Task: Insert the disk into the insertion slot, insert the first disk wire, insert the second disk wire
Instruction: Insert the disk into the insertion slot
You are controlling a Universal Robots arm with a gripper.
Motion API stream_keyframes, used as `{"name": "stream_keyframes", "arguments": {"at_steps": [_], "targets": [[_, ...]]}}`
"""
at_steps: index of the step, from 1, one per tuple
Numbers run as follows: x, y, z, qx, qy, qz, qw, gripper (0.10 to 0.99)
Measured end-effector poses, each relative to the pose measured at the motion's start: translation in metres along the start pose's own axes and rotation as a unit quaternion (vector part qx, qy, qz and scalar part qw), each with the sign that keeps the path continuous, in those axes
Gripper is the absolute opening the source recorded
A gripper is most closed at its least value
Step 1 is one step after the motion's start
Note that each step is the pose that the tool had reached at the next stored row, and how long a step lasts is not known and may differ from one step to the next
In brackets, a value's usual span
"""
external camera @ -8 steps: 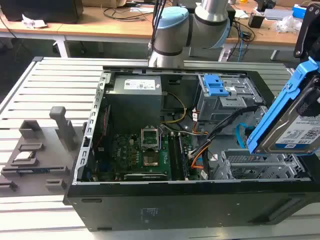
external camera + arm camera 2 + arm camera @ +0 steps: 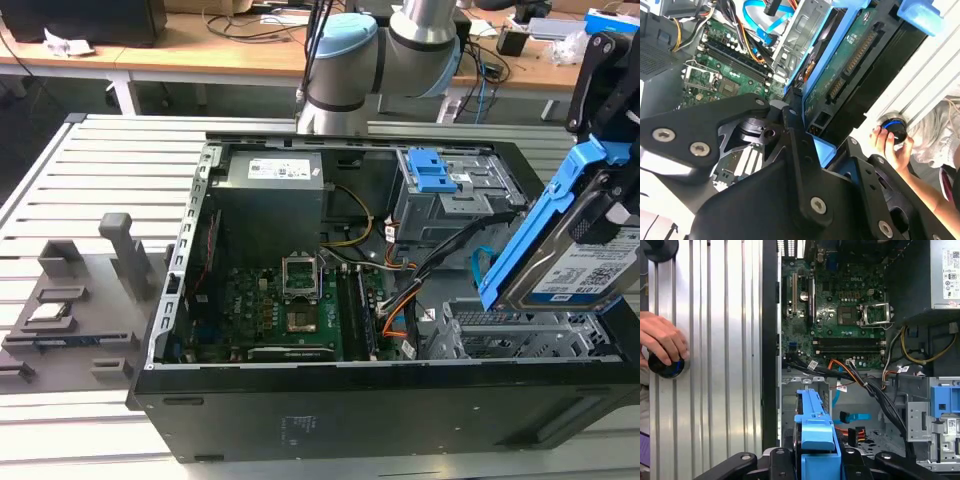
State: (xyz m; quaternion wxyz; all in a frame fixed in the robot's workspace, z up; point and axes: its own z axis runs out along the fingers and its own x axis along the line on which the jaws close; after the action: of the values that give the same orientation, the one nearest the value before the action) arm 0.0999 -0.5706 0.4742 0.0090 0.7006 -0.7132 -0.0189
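Note:
My gripper [image 2: 612,175] is shut on the disk [image 2: 575,265], a hard drive in a blue bracket [image 2: 540,230]. It hangs tilted at the exterior view's right, just above the insertion slot [image 2: 520,335], a silver perforated cage in the open computer case. In the first wrist view the bracket [image 2: 815,420] sits between my fingers over the slot [image 2: 789,410]. The second wrist view shows the disk's circuit-board side [image 2: 840,75]. The first disk wire [image 2: 850,371], red and orange, and the second disk wire [image 2: 856,416], light blue, lie loose in the case beside the slot.
A grey cage with a blue tab [image 2: 435,170], the power supply [image 2: 270,175], the motherboard [image 2: 290,300] and thick black cables [image 2: 450,250] fill the case. Grey fixtures [image 2: 70,310] stand on the slatted table. A person's hand [image 2: 662,340] rests on a black knob [image 2: 665,367] outside the case.

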Motion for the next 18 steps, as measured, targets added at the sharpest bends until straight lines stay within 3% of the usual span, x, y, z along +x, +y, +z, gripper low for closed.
{"name": "stream_keyframes", "arguments": {"at_steps": [1,3,7,18], "targets": [[-0.0007,0.0,0.0025,0.0,-0.0025,0.0,1.0,0.365],[-0.0031,-0.0003,0.013,-0.0001,-0.0026,0.0,1.0,0.365],[-0.006,0.0001,0.0235,0.0,-0.0026,0.0,1.0,0.365],[-0.012,0.0032,0.0431,0.0,-0.0026,0.0,1.0,0.365]]}}
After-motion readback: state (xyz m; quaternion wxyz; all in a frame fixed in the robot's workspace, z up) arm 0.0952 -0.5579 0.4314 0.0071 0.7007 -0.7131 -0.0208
